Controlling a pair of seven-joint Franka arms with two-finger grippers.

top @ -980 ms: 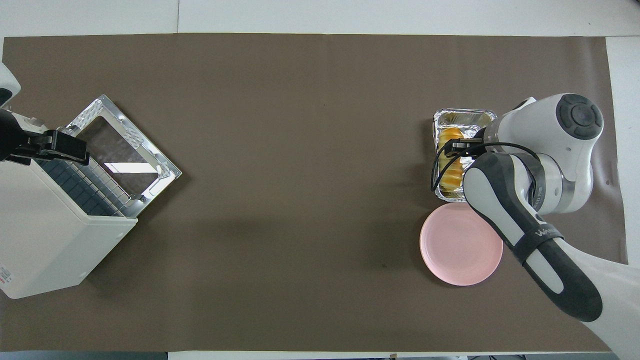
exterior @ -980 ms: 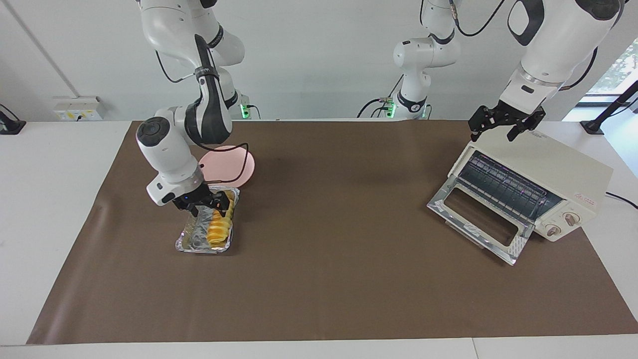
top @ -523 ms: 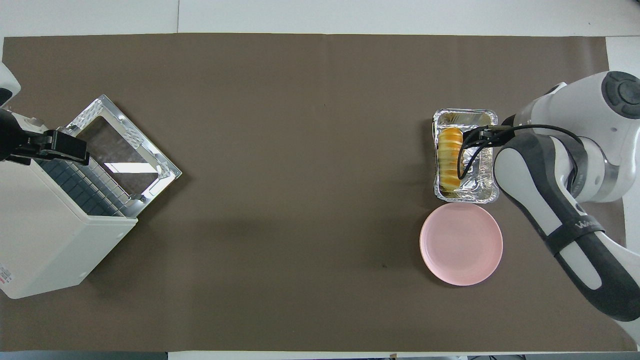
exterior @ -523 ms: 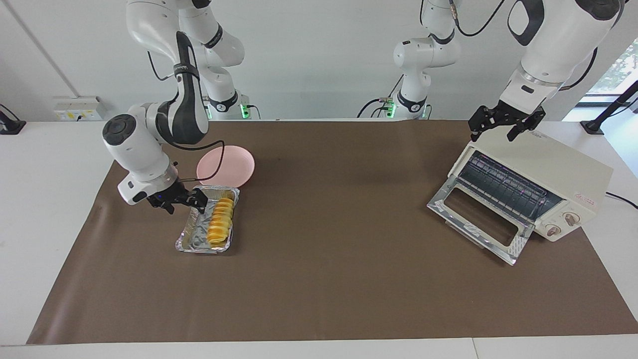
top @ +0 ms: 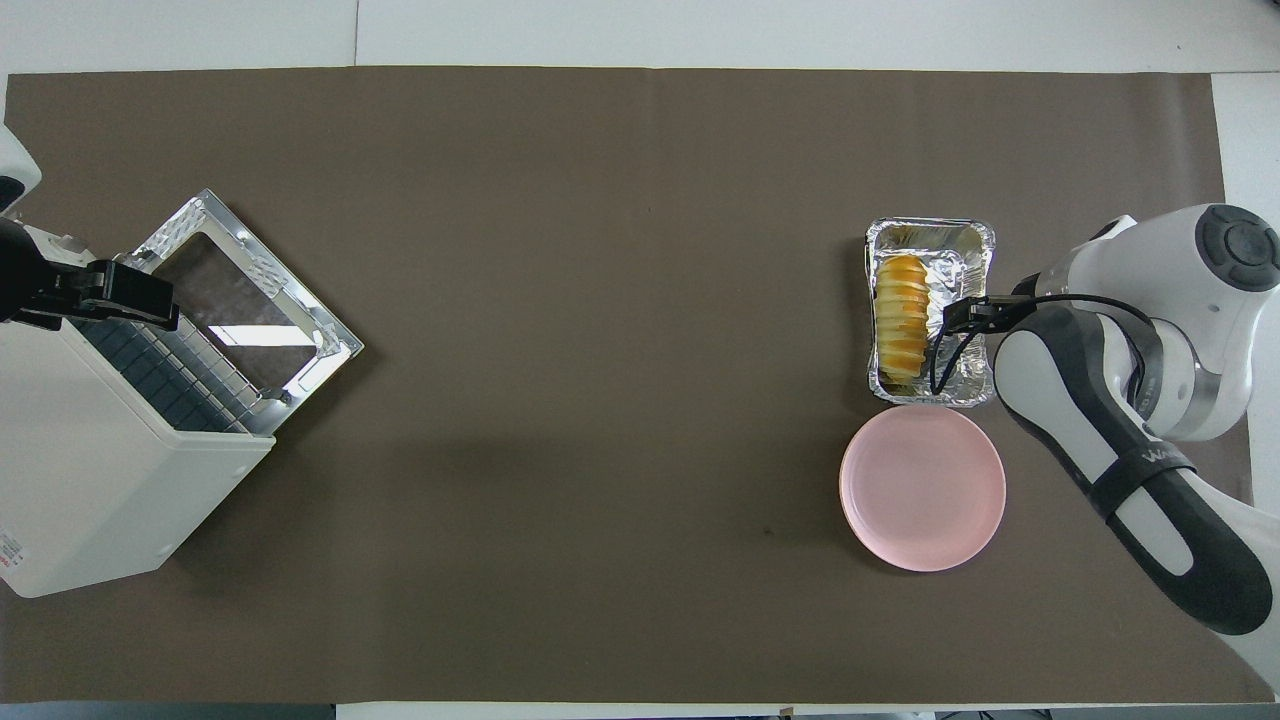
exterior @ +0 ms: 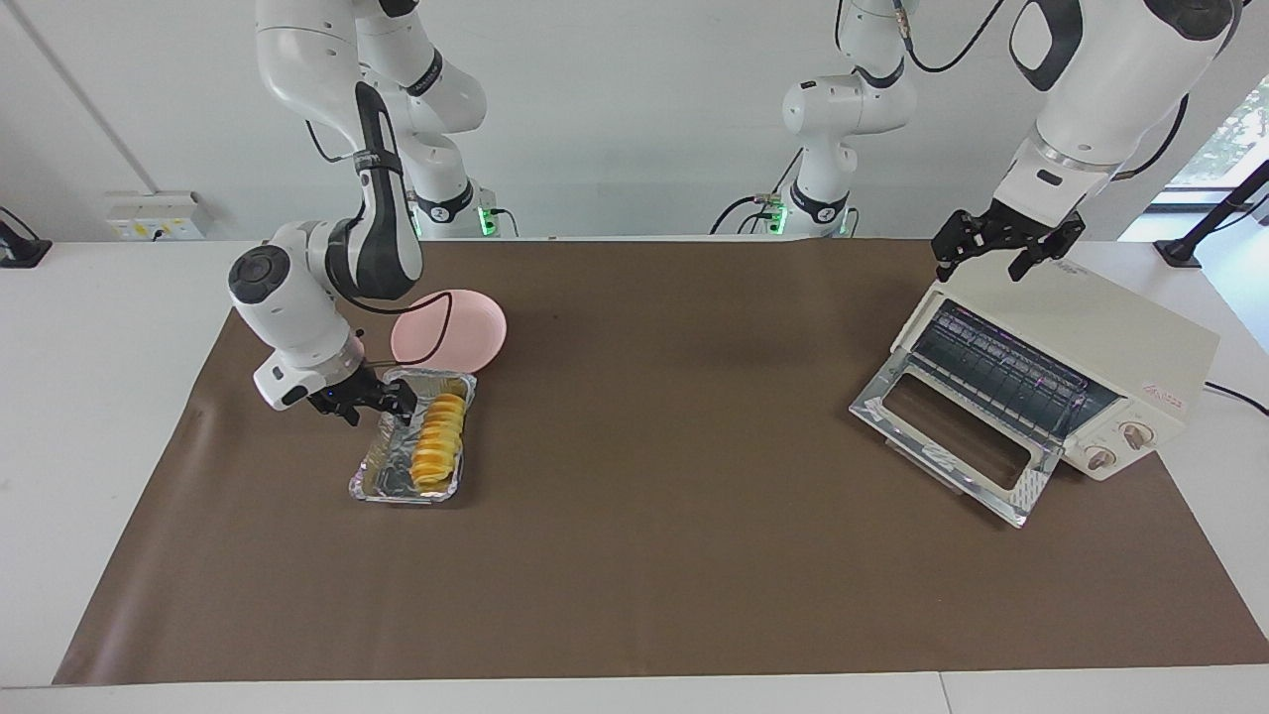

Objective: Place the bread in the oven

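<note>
The bread (exterior: 439, 451) is a golden ridged loaf lying in a crinkled foil tray (exterior: 382, 471); it also shows in the overhead view (top: 902, 318). My right gripper (exterior: 369, 409) is open and low over the tray's rim on the side toward the right arm's end of the table, beside the bread and not holding it; it also shows in the overhead view (top: 965, 315). The cream oven (exterior: 1100, 337) stands at the left arm's end with its glass door (exterior: 952, 436) dropped open and the rack showing. My left gripper (exterior: 981, 260) is open and waits over the oven's top.
A round pink plate (exterior: 466, 332) lies beside the foil tray, nearer to the robots. A brown mat (exterior: 644, 416) covers the table. The oven (top: 90, 480) and its open door (top: 240, 290) take up the left arm's end.
My right gripper has moved off from over the bread to the tray's rim toward the right arm's end. The bread stays in the tray. The left arm has not moved.
</note>
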